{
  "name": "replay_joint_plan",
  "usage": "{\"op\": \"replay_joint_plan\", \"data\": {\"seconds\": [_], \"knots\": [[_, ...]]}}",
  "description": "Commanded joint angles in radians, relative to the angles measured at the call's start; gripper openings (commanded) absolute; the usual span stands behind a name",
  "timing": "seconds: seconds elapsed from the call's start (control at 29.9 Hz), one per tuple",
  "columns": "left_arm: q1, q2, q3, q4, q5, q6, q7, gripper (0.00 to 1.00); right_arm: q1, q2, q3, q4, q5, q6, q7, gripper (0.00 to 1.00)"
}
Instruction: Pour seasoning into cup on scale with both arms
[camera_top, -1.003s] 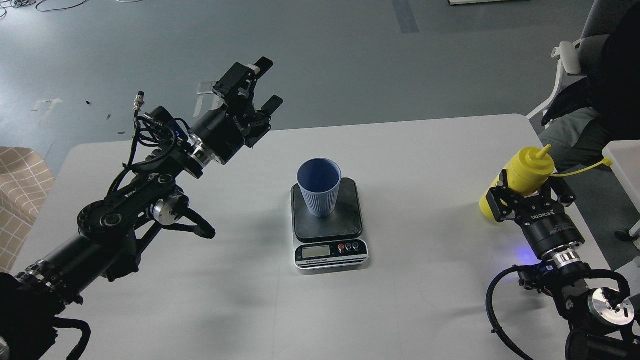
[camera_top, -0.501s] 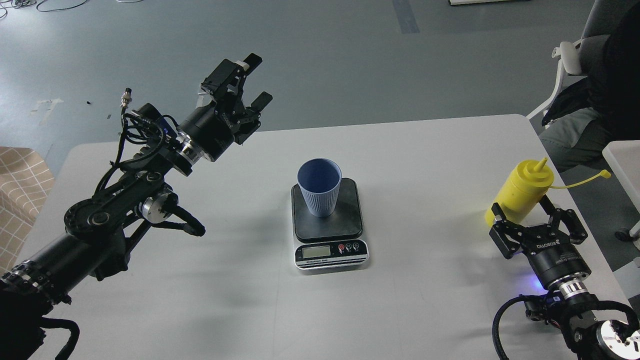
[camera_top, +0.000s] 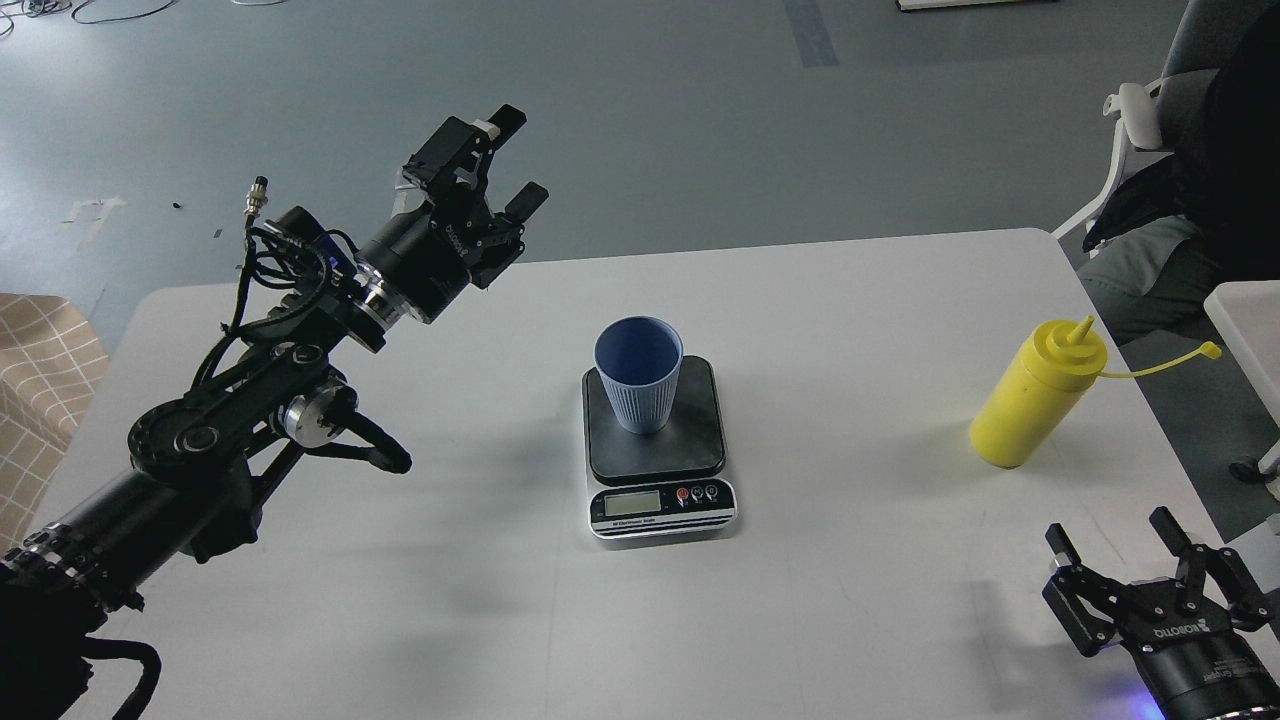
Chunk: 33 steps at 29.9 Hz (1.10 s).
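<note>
My right gripper (camera_top: 1140, 568) sat low at the near right corner of the white table (camera_top: 860, 620), its fingers spread wide and holding nothing. The seasoning bottle (camera_top: 1035, 397) stood upright beyond it and slightly to its left, well apart from the fingertips, close to the table's right edge with its thin nozzle strap reaching out past that edge. Between that gripper and the bottle the tabletop was bare, so I had free surface straight ahead of the fingers. My left gripper (camera_top: 505, 160) was raised at the far left, out over the table's back edge above the grey floor (camera_top: 700, 120), with its fingers parted and nothing between them. From that gripper the cup (camera_top: 638, 372) lay nearer to me and off to its right, well apart, standing upright on the black platform of the scale (camera_top: 657, 450) toward the platform's back edge. The scale sat near the middle of the table, its silver front with display and buttons facing me, and wide bare tabletop lay on both its sides. Far beyond the right gripper, past the table's right edge, a chair (camera_top: 1135, 120) and a seated person's leg (camera_top: 1150, 270) stood close to the bottle's side.
</note>
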<state>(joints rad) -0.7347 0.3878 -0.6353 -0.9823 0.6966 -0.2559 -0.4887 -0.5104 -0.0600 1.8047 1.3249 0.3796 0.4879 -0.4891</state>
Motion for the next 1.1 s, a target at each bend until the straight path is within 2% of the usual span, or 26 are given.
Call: {"op": "replay_joint_plan", "data": {"seconds": [0.0, 0.13, 0.2, 0.23, 0.27, 0.33, 0.4, 0.47, 0.53, 0.6, 0.67, 0.74, 0.87, 0.94, 1.07], "knots": [[0.0, 0.005, -0.044, -0.006, -0.006, -0.002, 0.0, 0.98, -0.051, -0.131, 0.18, 0.017, 0.001, 0.001, 0.0, 1.0], [0.0, 0.008, -0.093, -0.013, -0.008, -0.008, 0.0, 0.98, -0.042, -0.297, 0.341, 0.019, 0.004, 0.001, 0.0, 1.0], [-0.003, 0.011, -0.106, -0.013, -0.008, -0.01, 0.0, 0.98, 0.021, -0.453, 0.377, 0.008, 0.005, 0.001, 0.0, 0.99], [-0.005, 0.014, -0.11, -0.015, -0.011, -0.01, 0.0, 0.98, 0.047, -0.489, 0.377, 0.005, 0.005, 0.001, 0.0, 0.99], [-0.011, 0.022, -0.119, -0.015, -0.011, -0.01, 0.0, 0.98, 0.114, -0.556, 0.377, -0.009, 0.005, 0.001, 0.0, 0.99], [-0.014, 0.023, -0.127, -0.015, -0.011, -0.008, 0.0, 0.98, 0.2, -0.612, 0.377, -0.03, 0.002, 0.001, 0.0, 0.99], [-0.035, 0.019, -0.13, -0.015, -0.012, -0.005, 0.0, 0.98, 0.399, -0.716, 0.377, -0.097, -0.024, 0.001, 0.0, 0.99], [-0.048, 0.019, -0.132, -0.013, -0.014, 0.0, 0.0, 0.98, 0.552, -0.735, 0.375, -0.15, -0.079, 0.001, 0.0, 0.99], [-0.055, 0.017, -0.132, -0.013, -0.017, -0.002, 0.0, 0.98, 0.675, -0.729, 0.255, -0.156, -0.122, 0.001, 0.0, 0.99], [-0.066, 0.019, -0.13, -0.012, -0.038, -0.005, 0.0, 0.98, 0.931, -0.666, 0.022, -0.148, -0.21, 0.001, 0.0, 0.99], [-0.075, 0.02, -0.13, -0.012, -0.046, -0.006, 0.0, 0.98, 1.047, -0.548, -0.059, -0.154, -0.273, 0.001, 0.0, 0.99], [-0.083, 0.022, -0.132, -0.009, -0.049, -0.008, 0.0, 0.98, 1.098, -0.476, -0.074, -0.159, -0.339, 0.001, 0.0, 0.99], [-0.118, 0.017, -0.13, 0.01, -0.063, -0.008, 0.0, 0.98, 1.251, -0.206, -0.155, -0.202, -0.643, 0.001, 0.0, 0.99], [-0.126, 0.014, -0.129, 0.014, -0.071, -0.008, 0.0, 0.98, 1.28, -0.141, -0.166, -0.225, -0.703, 0.001, 0.0, 0.99], [-0.127, 0.008, -0.129, 0.045, -0.074, -0.011, 0.0, 0.98, 1.313, 0.06, -0.179, -0.289, -0.855, 0.001, 0.0, 0.99]]}}
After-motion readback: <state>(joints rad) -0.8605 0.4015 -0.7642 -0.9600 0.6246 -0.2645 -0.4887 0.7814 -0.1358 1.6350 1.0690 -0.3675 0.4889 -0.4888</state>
